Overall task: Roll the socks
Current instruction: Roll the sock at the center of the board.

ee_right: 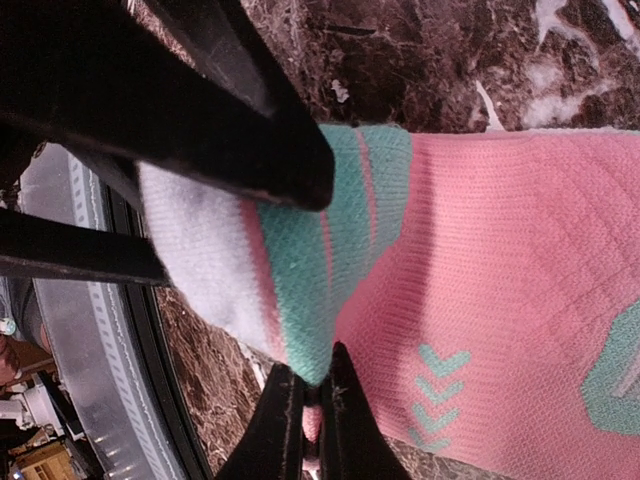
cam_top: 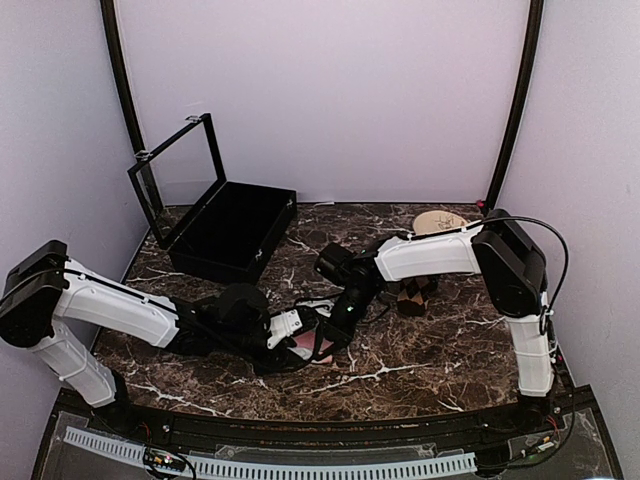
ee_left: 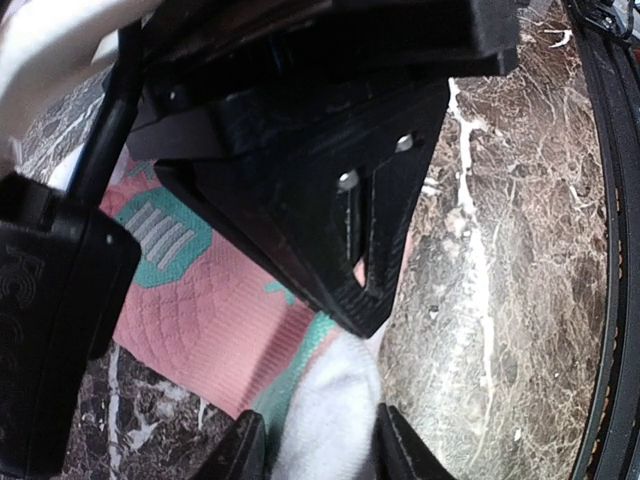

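Note:
The pink sock [cam_top: 303,346] lies on the marble table between both grippers. In the left wrist view its pink body [ee_left: 210,320] spreads flat, and its white toe fills the gap between the fingers of my left gripper [ee_left: 325,445], touching both. My right gripper [ee_right: 312,378] is shut on the sock's teal-banded edge, beside the toe, and lifts a fold of the sock [ee_right: 500,250]. The two grippers meet over it, left [cam_top: 298,333] and right [cam_top: 342,316]. The black argyle sock [cam_top: 415,290] lies bunched behind the right forearm, partly hidden.
An open black case [cam_top: 232,232] with its lid raised stands at the back left. A round tan plate [cam_top: 441,220] sits at the back right. The table's front edge [cam_top: 300,412] runs just below the grippers.

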`<move>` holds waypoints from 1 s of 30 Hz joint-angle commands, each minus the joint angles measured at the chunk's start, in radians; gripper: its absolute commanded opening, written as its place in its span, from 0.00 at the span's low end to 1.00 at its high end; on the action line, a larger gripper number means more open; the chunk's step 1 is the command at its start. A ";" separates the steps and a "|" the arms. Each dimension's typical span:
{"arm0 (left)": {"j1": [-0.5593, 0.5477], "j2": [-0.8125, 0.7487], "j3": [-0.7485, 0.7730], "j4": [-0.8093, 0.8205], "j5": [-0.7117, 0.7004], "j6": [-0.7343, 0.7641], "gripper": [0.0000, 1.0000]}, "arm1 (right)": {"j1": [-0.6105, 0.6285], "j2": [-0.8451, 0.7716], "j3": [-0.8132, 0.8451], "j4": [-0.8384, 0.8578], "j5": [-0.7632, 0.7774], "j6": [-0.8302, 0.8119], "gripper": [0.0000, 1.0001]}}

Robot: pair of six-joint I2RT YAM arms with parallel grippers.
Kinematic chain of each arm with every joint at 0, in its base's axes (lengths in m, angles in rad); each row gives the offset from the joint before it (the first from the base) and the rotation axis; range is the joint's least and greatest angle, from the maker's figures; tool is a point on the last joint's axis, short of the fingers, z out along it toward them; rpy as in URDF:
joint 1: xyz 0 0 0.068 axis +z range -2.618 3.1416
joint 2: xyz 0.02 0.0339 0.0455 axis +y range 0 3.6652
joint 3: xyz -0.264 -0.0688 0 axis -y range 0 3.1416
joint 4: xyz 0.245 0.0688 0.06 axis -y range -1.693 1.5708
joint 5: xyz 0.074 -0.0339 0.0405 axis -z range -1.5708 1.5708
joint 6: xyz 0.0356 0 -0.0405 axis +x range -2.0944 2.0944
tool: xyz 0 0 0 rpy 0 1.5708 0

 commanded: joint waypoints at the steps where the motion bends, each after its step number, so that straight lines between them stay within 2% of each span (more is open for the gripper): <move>1: -0.008 0.004 0.026 -0.040 -0.020 0.027 0.37 | -0.006 0.008 0.015 -0.018 -0.026 -0.011 0.05; 12: -0.008 0.017 0.048 -0.042 0.023 0.042 0.25 | -0.005 0.024 0.032 -0.033 -0.026 -0.015 0.05; 24: -0.009 0.007 0.066 -0.052 0.075 0.028 0.20 | -0.005 0.038 0.056 -0.048 -0.027 -0.012 0.06; 30: -0.008 0.017 0.088 -0.061 0.089 0.005 0.09 | -0.004 0.040 0.058 -0.051 -0.019 -0.010 0.08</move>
